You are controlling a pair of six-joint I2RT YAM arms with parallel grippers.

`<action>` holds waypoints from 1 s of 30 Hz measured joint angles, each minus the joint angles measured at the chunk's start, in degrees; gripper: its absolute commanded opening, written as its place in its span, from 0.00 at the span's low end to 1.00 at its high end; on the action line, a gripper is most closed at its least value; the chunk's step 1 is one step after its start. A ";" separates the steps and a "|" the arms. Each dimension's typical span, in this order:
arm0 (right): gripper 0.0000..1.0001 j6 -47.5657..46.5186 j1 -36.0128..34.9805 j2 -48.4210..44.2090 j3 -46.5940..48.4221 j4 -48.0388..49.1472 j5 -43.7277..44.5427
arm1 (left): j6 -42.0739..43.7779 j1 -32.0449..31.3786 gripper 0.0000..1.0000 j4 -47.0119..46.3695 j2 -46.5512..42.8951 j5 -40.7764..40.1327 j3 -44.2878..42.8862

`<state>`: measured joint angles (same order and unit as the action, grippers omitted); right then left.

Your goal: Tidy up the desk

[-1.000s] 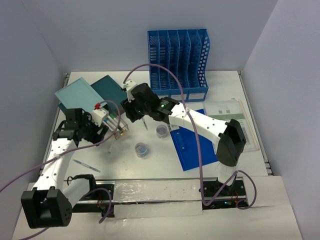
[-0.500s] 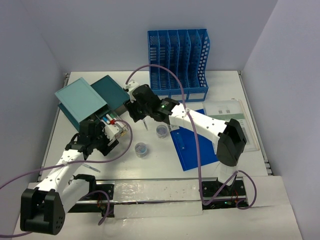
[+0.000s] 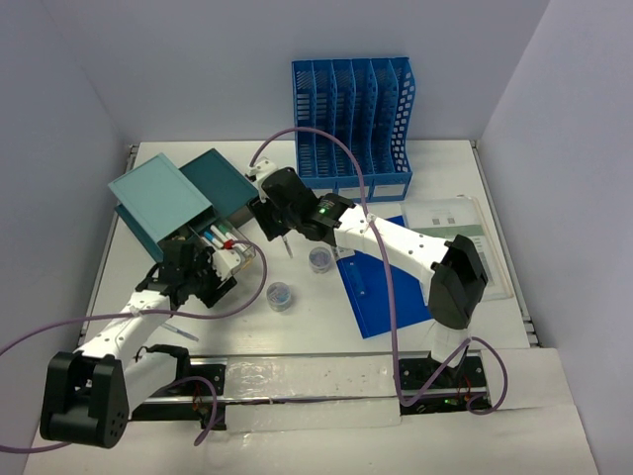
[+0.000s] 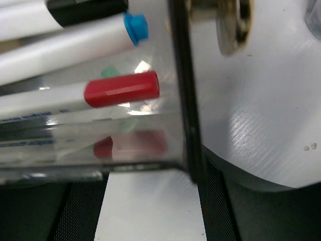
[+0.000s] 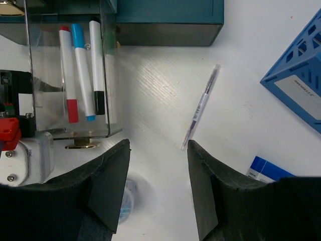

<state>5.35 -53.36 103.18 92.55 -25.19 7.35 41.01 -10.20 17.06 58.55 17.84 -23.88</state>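
Observation:
The white desk holds scattered items. A clear drawer with red, blue and black capped markers lies in front of the teal box. My left gripper sits at the drawer's near end. In the left wrist view my left gripper is open, and the drawer's end wall and red marker cap lie just ahead of the fingers. My right gripper hovers open and empty right of the drawer. In the right wrist view my right gripper is above bare desk, near a purple pen.
A blue file rack stands at the back. A blue folder and a paper sheet lie on the right. Two small round containers sit mid-desk. Another pen lies near the left arm.
My left arm has swung down from beside the teal box towards the near edge, and its gripper now sits at the drawer's near end. My right gripper barely moved.

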 measured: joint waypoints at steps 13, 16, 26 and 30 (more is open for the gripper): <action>0.57 -0.57 0.16 -0.79 0.00 -0.16 1.24 | 1.94 0.00 0.72 -0.90 2.45 -1.56 0.53; 0.57 -0.65 0.20 -0.81 0.00 -0.16 1.25 | 2.55 0.00 0.70 -1.87 2.59 -1.97 1.35; 0.57 -0.75 0.28 -0.85 0.00 -0.16 1.32 | 4.72 -0.18 0.45 -3.23 2.62 -2.45 1.92; 0.57 -0.75 0.28 -0.85 0.00 -0.18 1.43 | 6.65 -0.21 0.43 0.82 0.31 -2.49 1.93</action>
<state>4.60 -53.08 102.32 92.55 -25.36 8.78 47.65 -10.41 17.88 58.86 15.35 -21.95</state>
